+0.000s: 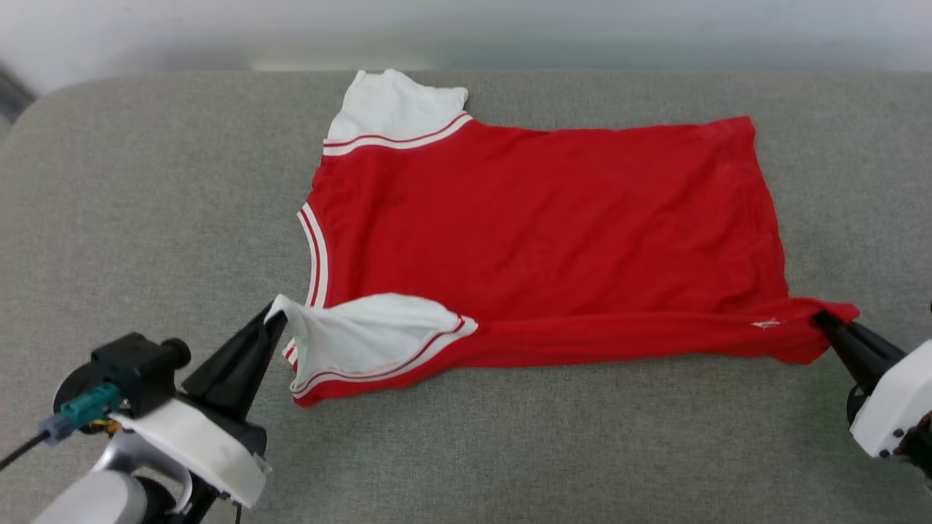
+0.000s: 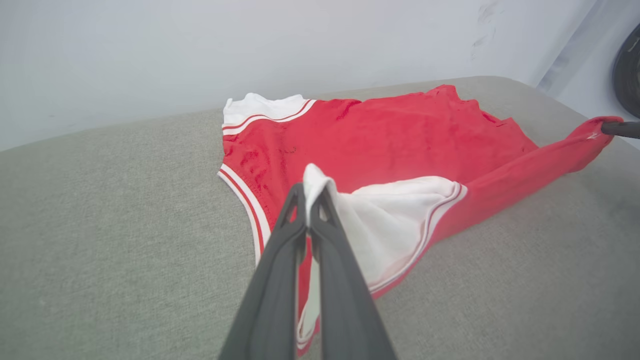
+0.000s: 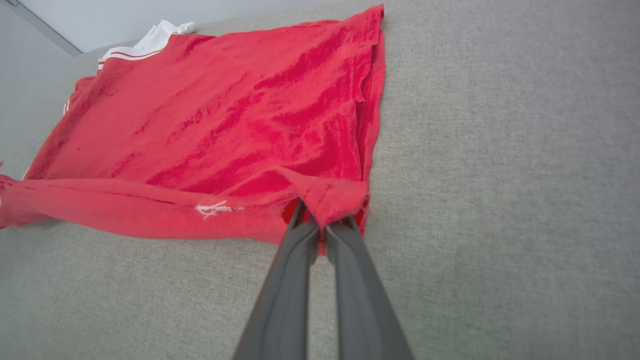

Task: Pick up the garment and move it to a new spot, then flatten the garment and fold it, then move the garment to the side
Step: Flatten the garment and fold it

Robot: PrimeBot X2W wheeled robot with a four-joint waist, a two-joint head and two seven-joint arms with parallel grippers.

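Left gripper (image 1: 277,311): fingers pressed together, pinching the tip of the near white sleeve (image 1: 364,338). The cloth is lifted to the fingertips and drapes off to their right. The garment (image 1: 546,218) lies spread on the grey fabric surface (image 1: 145,218), its body beyond both sets of fingertips and its neck end toward the left gripper. The far white sleeve (image 1: 397,105) lies flat, well beyond the left fingertips. The near long edge is raised into a taut red band running fingertip to fingertip. Likely reason: the two corner pinches keep that edge straight so it can be carried over the body as a lengthwise fold. A small white mark (image 1: 766,323) sits on the band, just left of the right fingertips. Right gripper (image 1: 823,317): fingers closed together, pinching the near hem corner, which bunches over the tips in the right wrist view. Hard to tell: how many layers each pinch takes, since the cloth covers the tips. The upward side is plain red, so front or back can't be called. The underside of the lifted band is hidden. The right arm is cut off at the head view's edge.
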